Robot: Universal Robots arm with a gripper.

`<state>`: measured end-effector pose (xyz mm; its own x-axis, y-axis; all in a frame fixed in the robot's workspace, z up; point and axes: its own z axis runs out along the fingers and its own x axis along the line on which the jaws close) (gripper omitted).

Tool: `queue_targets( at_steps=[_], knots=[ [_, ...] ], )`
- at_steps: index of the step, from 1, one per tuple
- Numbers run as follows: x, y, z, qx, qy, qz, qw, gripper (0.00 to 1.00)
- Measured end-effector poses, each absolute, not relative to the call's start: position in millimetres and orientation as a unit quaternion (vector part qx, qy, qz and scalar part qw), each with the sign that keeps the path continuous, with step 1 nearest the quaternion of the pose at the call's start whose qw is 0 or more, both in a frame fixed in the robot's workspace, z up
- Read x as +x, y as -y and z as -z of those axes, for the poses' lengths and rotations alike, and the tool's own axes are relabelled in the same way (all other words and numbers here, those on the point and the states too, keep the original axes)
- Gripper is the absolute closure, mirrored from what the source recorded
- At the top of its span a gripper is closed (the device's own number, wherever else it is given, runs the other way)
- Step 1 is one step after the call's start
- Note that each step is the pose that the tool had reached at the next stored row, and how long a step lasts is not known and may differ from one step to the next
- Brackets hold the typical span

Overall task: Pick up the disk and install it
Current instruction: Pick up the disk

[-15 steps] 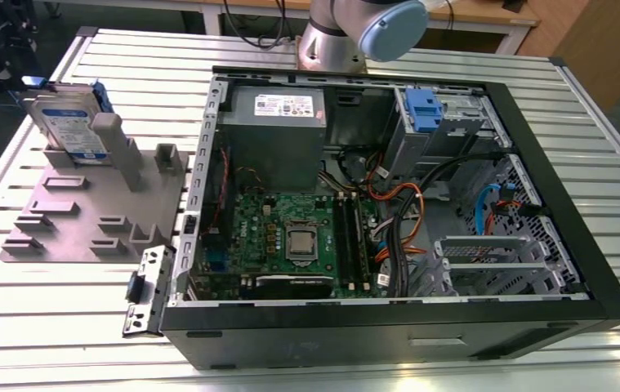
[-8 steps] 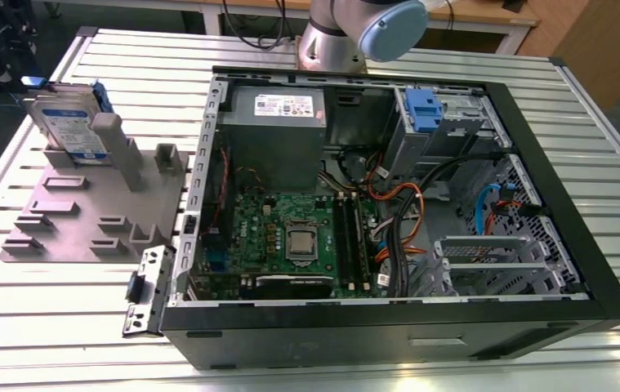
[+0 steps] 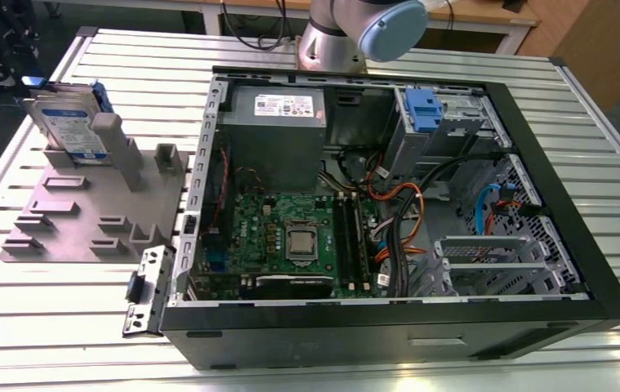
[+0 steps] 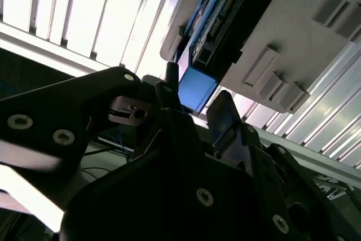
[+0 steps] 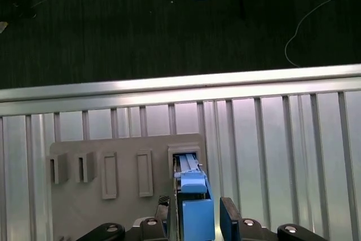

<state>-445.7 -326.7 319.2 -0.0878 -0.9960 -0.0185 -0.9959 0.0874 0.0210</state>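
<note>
The disk (image 5: 193, 210) stands on edge in a slot of a grey holder (image 5: 113, 153), its blue carrier end uppermost, and in both wrist views it lies straight between the two fingers of the gripper (image 5: 197, 206). The jaws are spread wider than the carrier is thick, with a gap showing beside at least one finger (image 5: 228, 215), so nothing is held. That spread looks chosen so the fingers can pass down either side of the thin upright body and close on its flat faces. How near the fingertips are to the carrier I cannot tell from the wrist views; in the exterior view the disk stands with nothing touching it, so I judge the gripper to be lined up above it, not around it. Standing the disk upright in the holder leaves its top edge and both faces open to a grasp from overhead. The holder rests on the slatted metal table (image 3: 48, 327), at the exterior view's left of the open case (image 3: 577, 204), well apart from the drive cage (image 3: 430, 114) at the case's near right corner, away from the arm (image 3: 337, 37). The pick has not yet been made.
</note>
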Motion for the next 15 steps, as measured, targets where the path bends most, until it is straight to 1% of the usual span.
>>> queue_targets(
  at_steps=[5, 6, 15],
  knots=[
    [-447.2, 326.8, -313.4, 0.676, 0.736, 0.011, -0.002, 0.53],
    [-447.9, 326.8, -305.7, 0.681, 0.733, 0.01, -0.003, 0.53],
    [-448.8, 326.7, -295.9, 0.688, 0.725, 0.01, -0.003, 0.53]
  ],
)
